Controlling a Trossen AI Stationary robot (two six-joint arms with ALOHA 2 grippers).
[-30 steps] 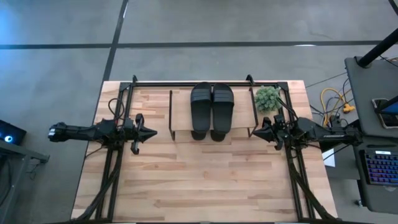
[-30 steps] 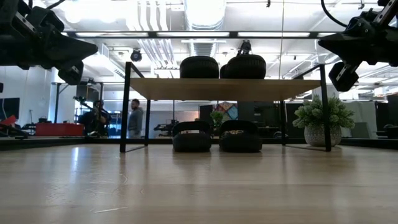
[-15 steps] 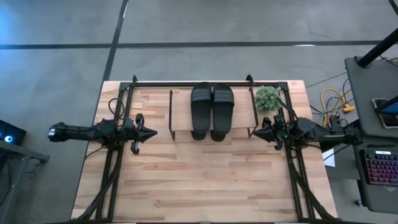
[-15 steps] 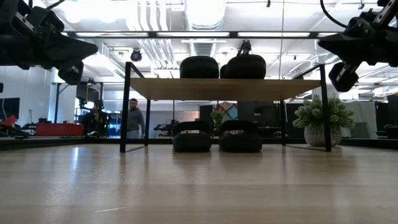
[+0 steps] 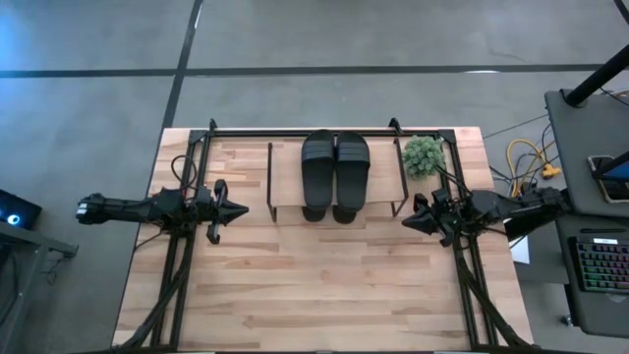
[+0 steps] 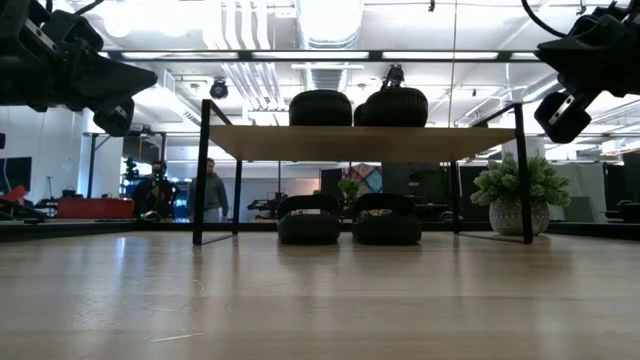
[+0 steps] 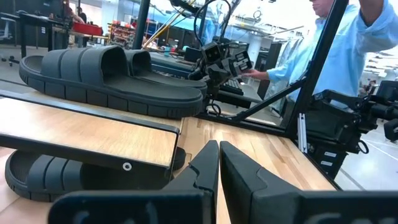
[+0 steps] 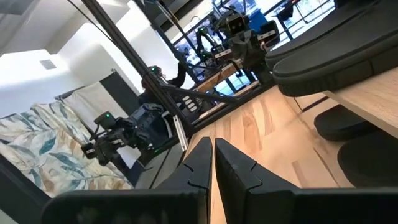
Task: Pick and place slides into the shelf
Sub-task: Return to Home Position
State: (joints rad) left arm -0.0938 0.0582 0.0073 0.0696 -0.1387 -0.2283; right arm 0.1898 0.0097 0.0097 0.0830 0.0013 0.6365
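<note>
The shelf (image 5: 285, 182) stands at the middle of the table's far side, on thin black legs. Two black slides (image 5: 334, 167) lie side by side on its top board (image 6: 360, 143). Two more slides (image 6: 308, 219) (image 6: 388, 219) rest on the table under it, and their ends (image 5: 329, 212) stick out at the near side. My left gripper (image 5: 243, 208) (image 7: 219, 163) hovers shut, level, left of the shelf. My right gripper (image 5: 404, 222) (image 8: 212, 160) hovers shut, right of the shelf. Neither touches anything.
A small potted plant (image 5: 424, 155) (image 6: 510, 195) stands at the shelf's right end, close to my right arm. A black frame rail (image 5: 305, 132) runs along the table's far edge. Bare wood (image 5: 314, 285) fills the near half. A person in a light blue shirt (image 7: 348, 37) stands beyond the table.
My right gripper has swung a little toward the table's near edge, staying shut and level. The slides and the shelf have kept their places.
</note>
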